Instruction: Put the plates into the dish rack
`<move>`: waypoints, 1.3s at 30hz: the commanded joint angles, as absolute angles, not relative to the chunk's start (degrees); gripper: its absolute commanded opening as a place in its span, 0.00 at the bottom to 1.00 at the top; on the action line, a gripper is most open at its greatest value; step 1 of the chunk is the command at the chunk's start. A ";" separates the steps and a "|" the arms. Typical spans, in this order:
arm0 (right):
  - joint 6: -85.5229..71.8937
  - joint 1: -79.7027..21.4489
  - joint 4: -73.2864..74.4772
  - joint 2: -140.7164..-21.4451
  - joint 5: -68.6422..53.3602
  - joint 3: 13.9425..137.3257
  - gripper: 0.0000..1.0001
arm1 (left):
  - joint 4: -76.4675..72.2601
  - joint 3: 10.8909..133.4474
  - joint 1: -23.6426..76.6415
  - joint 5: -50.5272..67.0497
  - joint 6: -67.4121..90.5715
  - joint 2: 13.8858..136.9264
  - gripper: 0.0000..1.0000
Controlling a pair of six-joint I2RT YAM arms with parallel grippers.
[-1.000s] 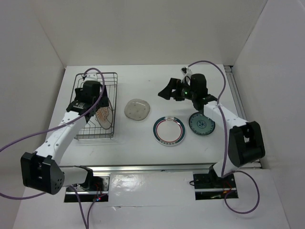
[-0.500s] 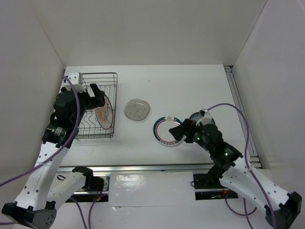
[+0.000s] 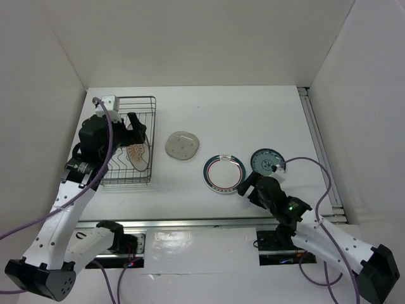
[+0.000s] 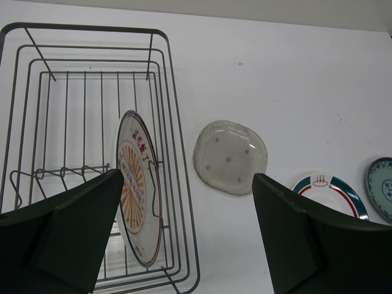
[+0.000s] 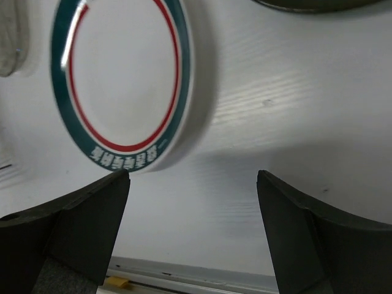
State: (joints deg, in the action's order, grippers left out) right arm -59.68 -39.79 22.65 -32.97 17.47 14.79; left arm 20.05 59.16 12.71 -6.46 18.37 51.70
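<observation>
The dish rack (image 3: 136, 97) stands at the left. The cream sunburst plate (image 3: 137, 154) stands on edge inside it, near its right side (image 4: 138, 190). The translucent grey plate (image 3: 183, 145), the white plate with the teal-and-red ring (image 3: 224, 173) and the teal-patterned plate (image 3: 266, 163) lie flat on the table. My left gripper (image 3: 136, 126) hovers open and empty above the rack (image 4: 164, 122). My right gripper (image 3: 247, 187) is open and empty, low at the near right edge of the ringed plate (image 5: 122, 79).
White walls close in the table on the left, back and right. A metal rail (image 3: 202, 223) runs along the near edge, just on the near side of my right gripper. The teal-patterned plate's rim (image 5: 318, 5) lies just right of the ringed plate.
My right arm has swung from the far back of the table down to the ringed plate's near edge. My left arm has pulled up off the rack, with the sunburst plate left standing inside.
</observation>
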 commanded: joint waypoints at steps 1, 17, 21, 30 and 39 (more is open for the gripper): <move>-62.84 -40.61 14.96 -34.10 19.69 11.00 0.91 | 17.75 60.21 12.74 -3.00 18.81 50.36 1.00; -63.19 -40.08 -9.83 -52.11 23.90 4.93 0.78 | 16.70 59.68 12.74 1.67 18.81 49.83 1.00; -65.30 -40.08 -12.30 -53.87 24.61 3.08 0.72 | 16.70 59.68 12.74 2.28 18.81 49.83 1.00; -67.94 -39.55 -16.43 -57.03 25.22 2.46 0.50 | 16.70 59.68 12.74 3.34 18.81 50.45 1.00; -70.39 -39.02 -20.13 -62.92 25.84 1.85 0.24 | 16.70 59.68 12.74 3.86 18.81 51.50 1.00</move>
State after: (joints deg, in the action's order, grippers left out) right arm -69.25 -39.27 -20.99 -60.60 23.77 4.34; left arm 19.22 59.16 12.71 2.35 18.39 51.18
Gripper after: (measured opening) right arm 0.280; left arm 1.000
